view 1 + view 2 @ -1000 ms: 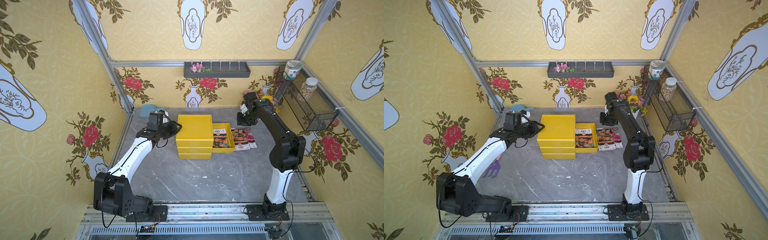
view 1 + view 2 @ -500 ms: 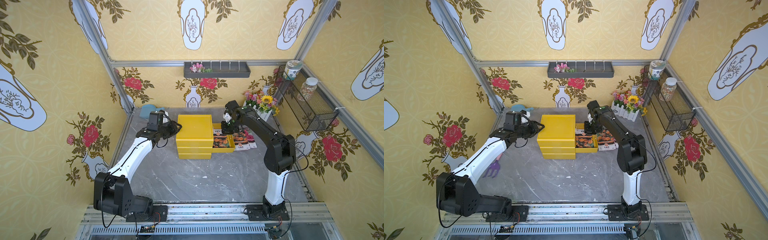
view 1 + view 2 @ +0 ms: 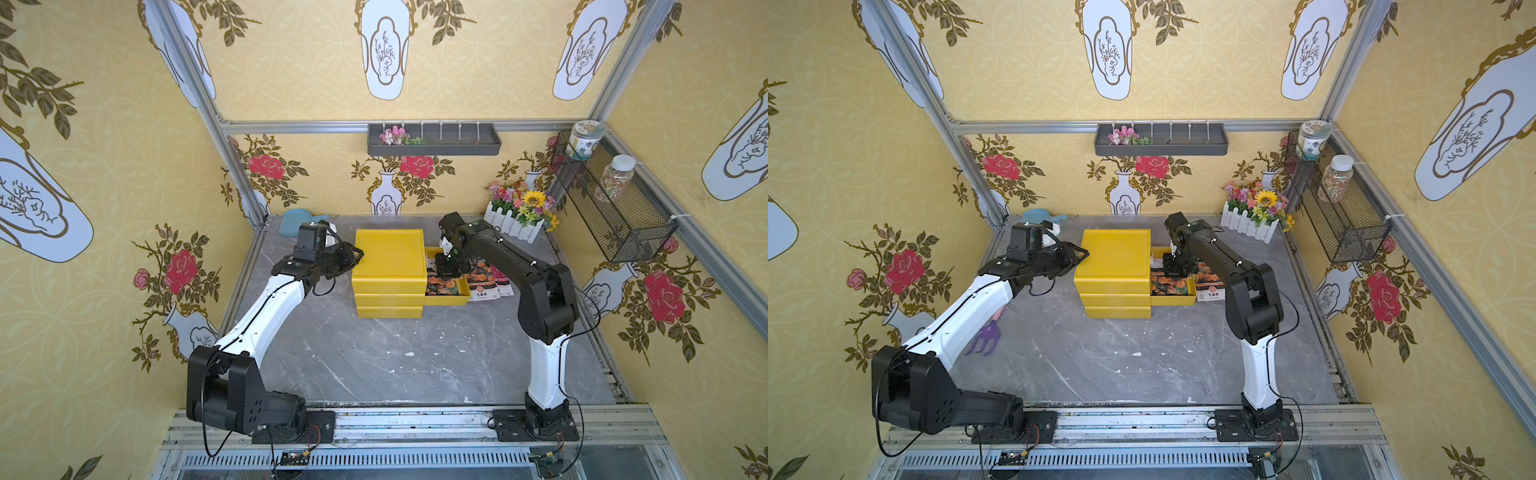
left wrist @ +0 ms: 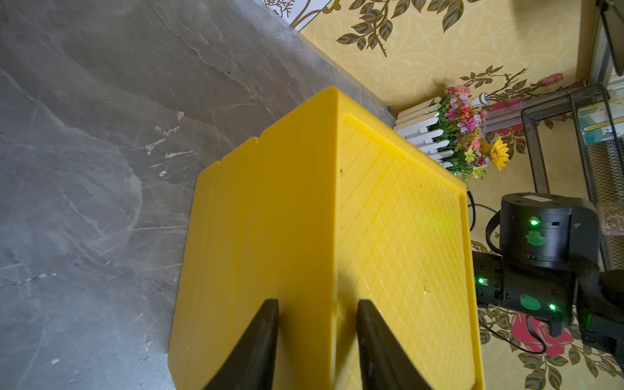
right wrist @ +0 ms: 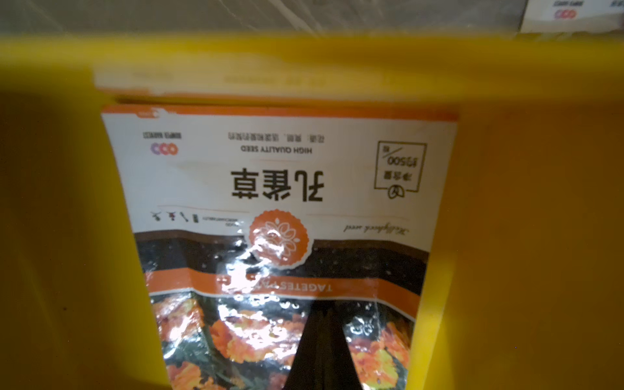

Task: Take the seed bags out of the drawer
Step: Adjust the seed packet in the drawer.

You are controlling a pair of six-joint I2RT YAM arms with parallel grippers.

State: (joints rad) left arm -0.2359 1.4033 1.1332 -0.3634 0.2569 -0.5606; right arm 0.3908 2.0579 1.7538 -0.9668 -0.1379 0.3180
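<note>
the left hand (image 3: 354, 252) meets the top corner of the yellow drawer unit (image 3: 388, 253), its two fingers (image 4: 266, 334) standing apart astride the unit's upper edge, though whether they pinch it i cannot tell. the right hand (image 3: 448, 270) is down in the pulled-out drawer (image 3: 446, 298), clenched, its dark tips together over a seed bag (image 5: 280, 189) with orange flowers that lies flat right beneath it. more seed bags (image 3: 492, 286) lie on the grey worktop (image 3: 395, 365) just beyond that hand, outside the drawer, on its side away from the unit.
</note>
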